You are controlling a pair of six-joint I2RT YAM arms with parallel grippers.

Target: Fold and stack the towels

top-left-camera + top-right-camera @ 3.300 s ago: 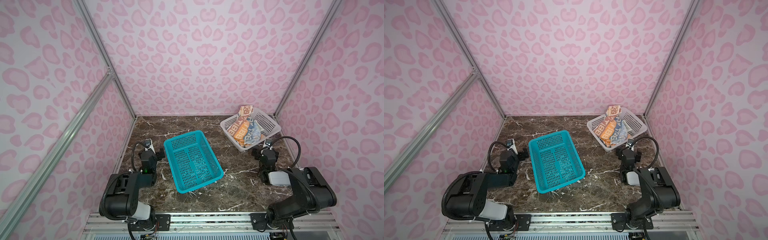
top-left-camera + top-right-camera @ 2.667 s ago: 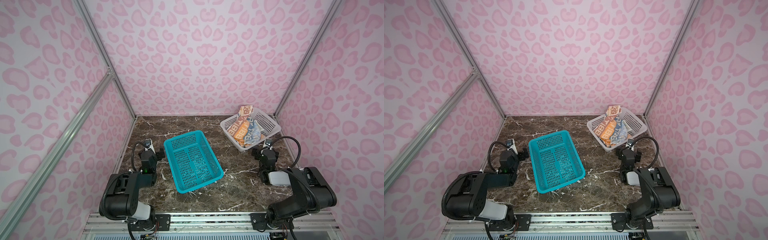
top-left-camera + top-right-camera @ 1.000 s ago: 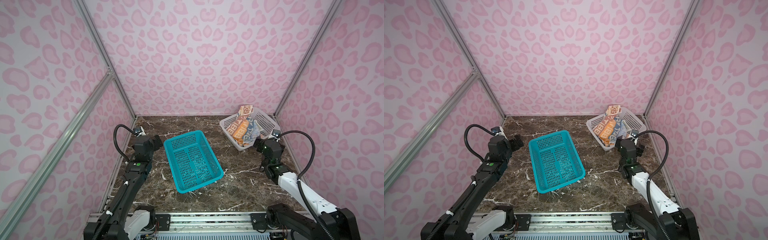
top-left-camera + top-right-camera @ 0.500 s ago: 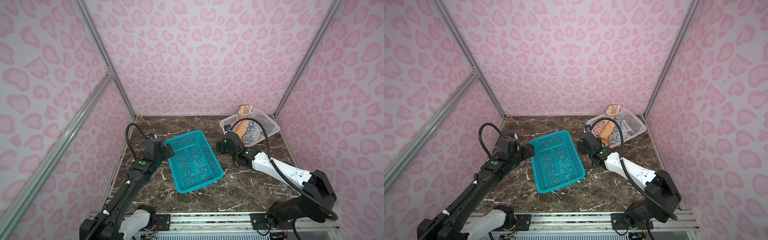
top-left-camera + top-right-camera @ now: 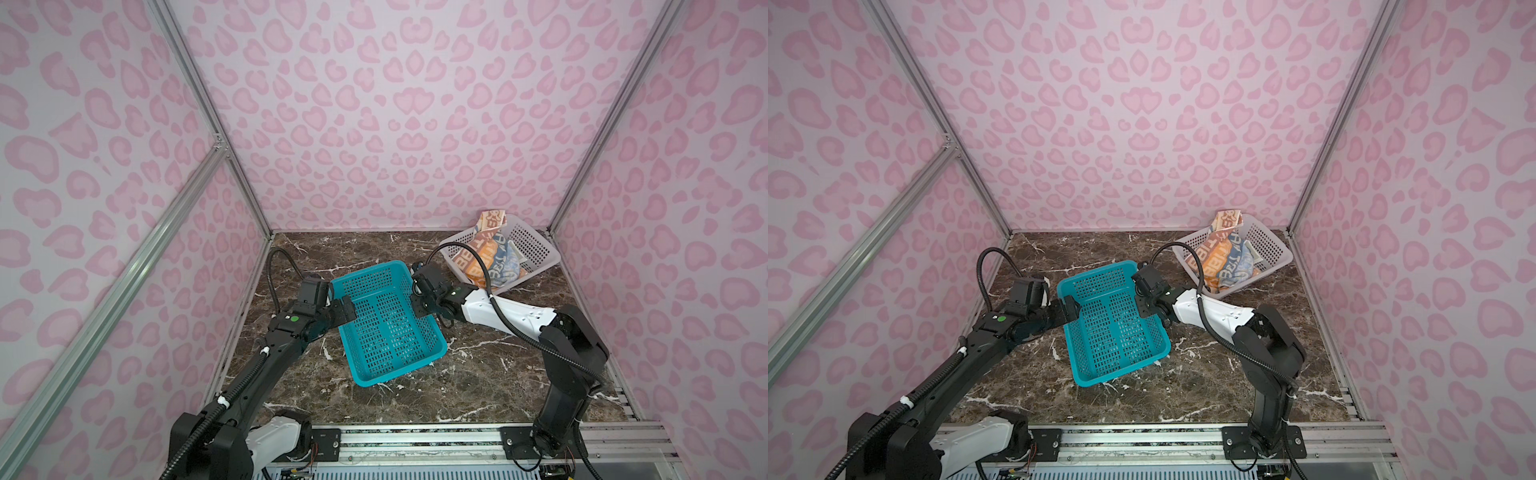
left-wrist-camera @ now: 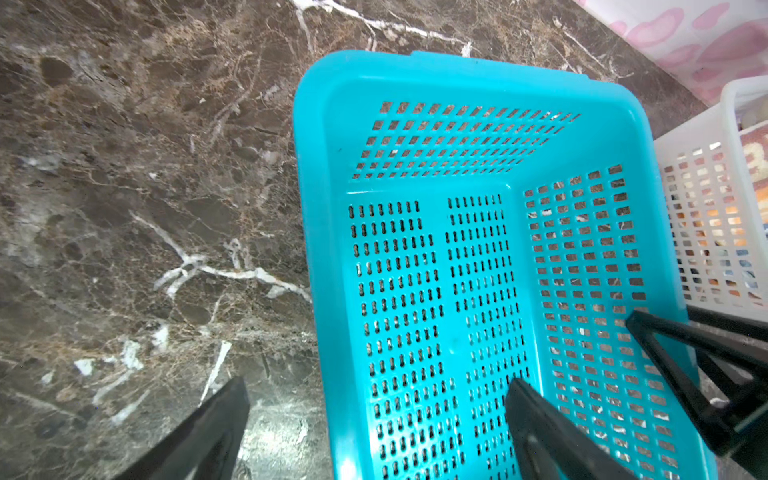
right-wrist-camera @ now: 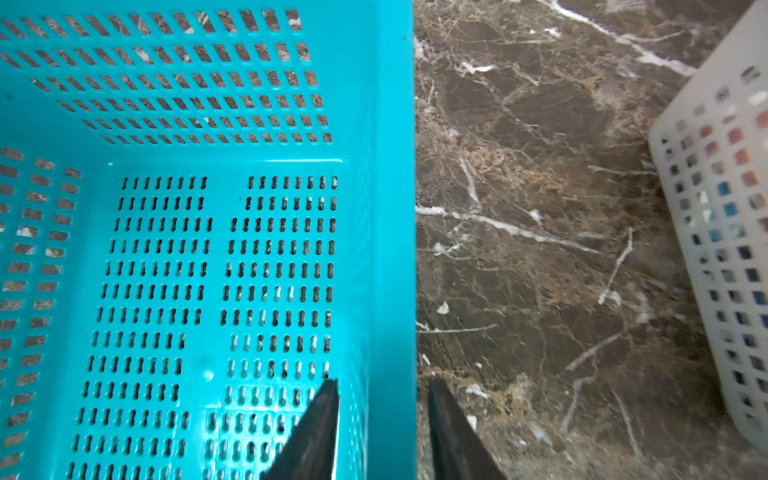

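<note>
Currently no towel folded or stacked: crumpled terry towels (image 5: 490, 259) heaped in white perforated plastic basket (image 5: 536, 249), far right of marble counter (image 5: 478, 374). Left end effector (image 5: 340, 309) wide apart astride teal perforated plastic basket (image 5: 386, 332) wall. Right end effector (image 5: 417, 302) close astride opposite wall — clamp cannot be told.

This is a robot test cell in a lab. Pink spotted panels (image 5: 395, 104) held in bare aluminium profiles (image 5: 199, 93) box in a marble-patterned tabletop (image 5: 478, 374). Behind the left claw (image 5: 347, 311) and the right claw (image 5: 419, 299), two black-and-white arms (image 5: 266, 365) lead to bases bolted on a metal rail (image 5: 415, 440), with cables (image 5: 270, 274) looping in the open and loose wiring (image 5: 309, 455) beneath. Beyond both claws rises the back panel.
</note>
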